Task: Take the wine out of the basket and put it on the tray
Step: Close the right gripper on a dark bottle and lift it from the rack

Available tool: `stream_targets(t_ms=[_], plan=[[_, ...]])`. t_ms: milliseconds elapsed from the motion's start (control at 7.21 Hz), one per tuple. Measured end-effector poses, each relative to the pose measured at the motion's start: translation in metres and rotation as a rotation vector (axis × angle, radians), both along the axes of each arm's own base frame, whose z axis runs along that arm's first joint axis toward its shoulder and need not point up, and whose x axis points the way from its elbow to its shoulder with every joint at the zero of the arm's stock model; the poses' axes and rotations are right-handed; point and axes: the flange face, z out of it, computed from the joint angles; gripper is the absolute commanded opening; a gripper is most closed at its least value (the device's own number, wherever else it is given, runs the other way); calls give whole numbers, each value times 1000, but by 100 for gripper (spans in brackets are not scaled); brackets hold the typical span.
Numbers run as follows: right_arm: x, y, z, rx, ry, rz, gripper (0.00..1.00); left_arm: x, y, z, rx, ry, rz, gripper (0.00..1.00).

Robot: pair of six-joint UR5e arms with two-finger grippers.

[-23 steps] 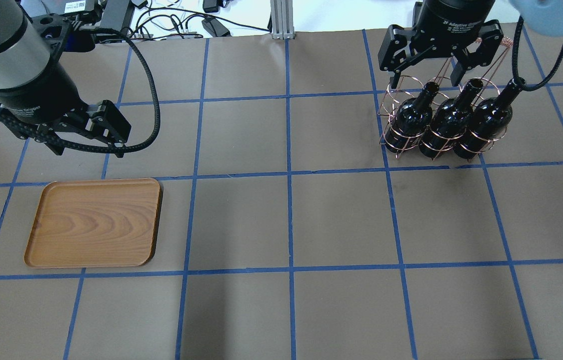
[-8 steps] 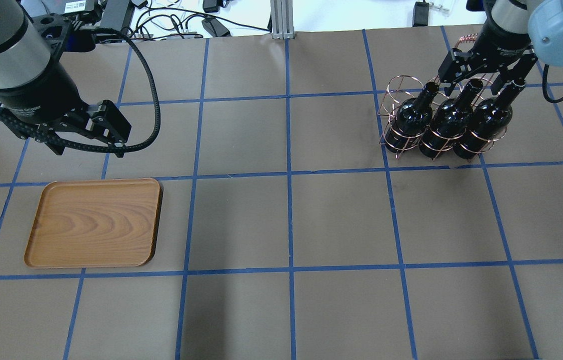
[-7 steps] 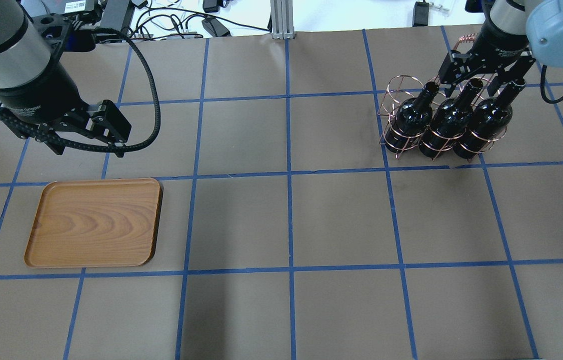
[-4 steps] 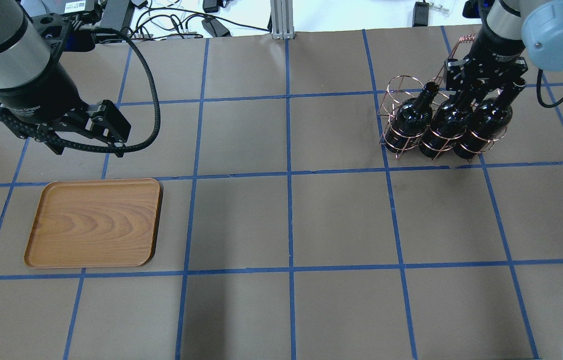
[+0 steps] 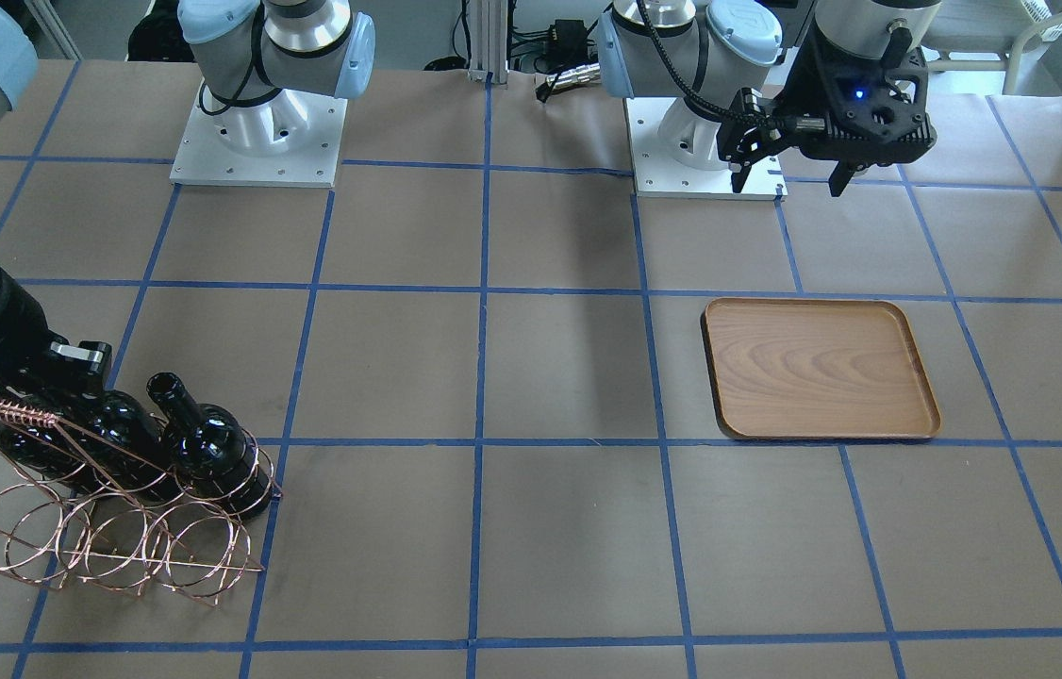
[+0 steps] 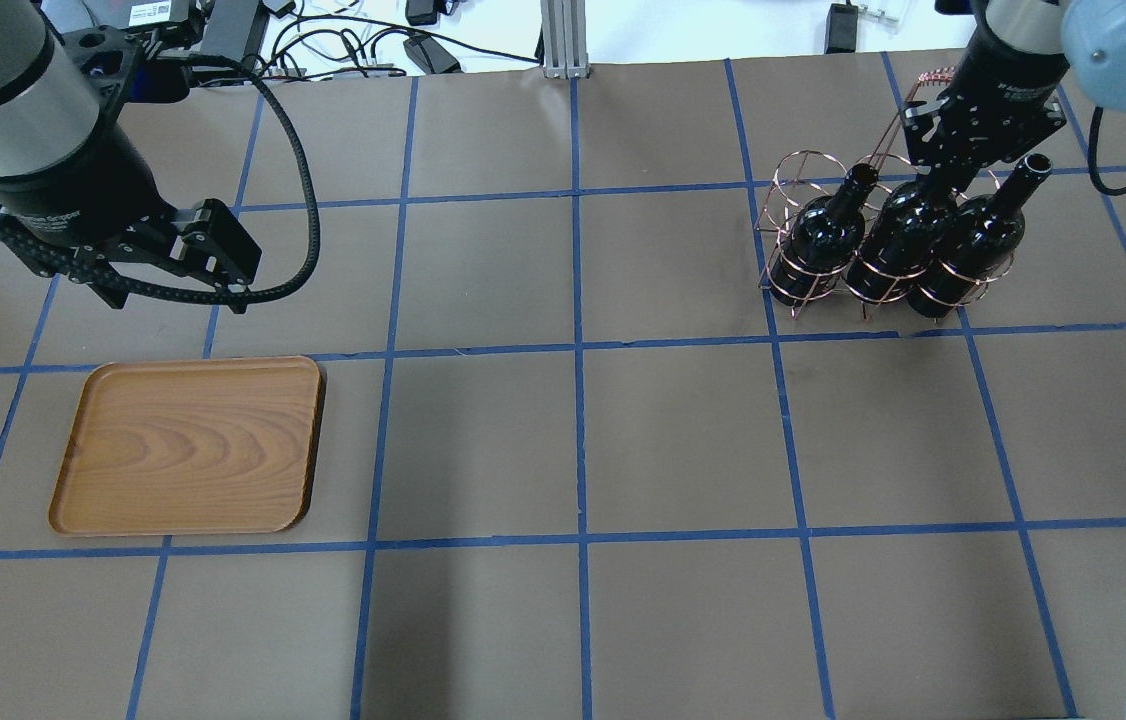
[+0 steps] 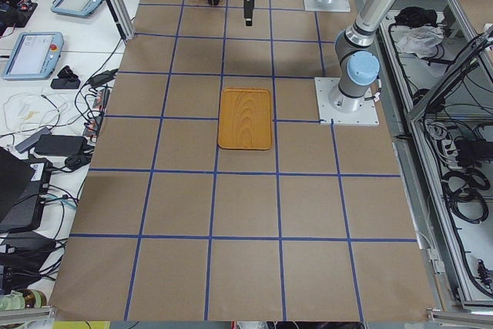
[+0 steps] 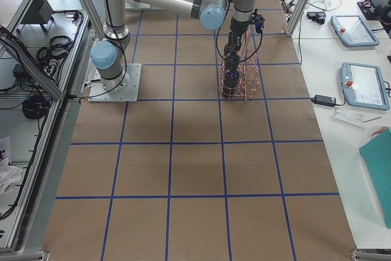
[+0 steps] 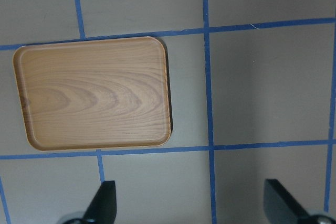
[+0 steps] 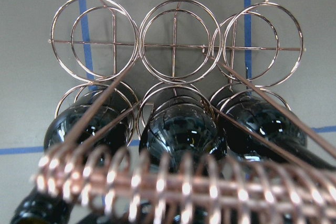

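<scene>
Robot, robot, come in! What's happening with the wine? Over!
Left gripper open, near empty tray. Right gripper shut on middle wine, not yet lifted from basket. Neighbour bottles and basket handle crowd it.

Bottles (image 6: 908,235) in basket (image 6: 789,172) at robot's right, tray (image 6: 188,445) at left, well apart.

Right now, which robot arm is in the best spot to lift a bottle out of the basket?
Right. The right gripper looks closed on the neck of the middle bottle in the basket; the left gripper hangs open far off, near the tray.
</scene>
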Motion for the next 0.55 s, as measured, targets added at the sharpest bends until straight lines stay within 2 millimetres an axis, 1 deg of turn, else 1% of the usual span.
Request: stream_targets(t_ms=[139,277,416,554], plan=[[2,6,43,9,-3,0,0,1,0,0,0,-6,0,100],[6,26,92,12,-3,0,0,2,0,0,0,-18,-1,100],[12,55,131,21,7,-10,0,3,0,0,0,-26,-1,100],[23,84,157,37,16,-44,0,3,0,0,0,-29,-1,100]])
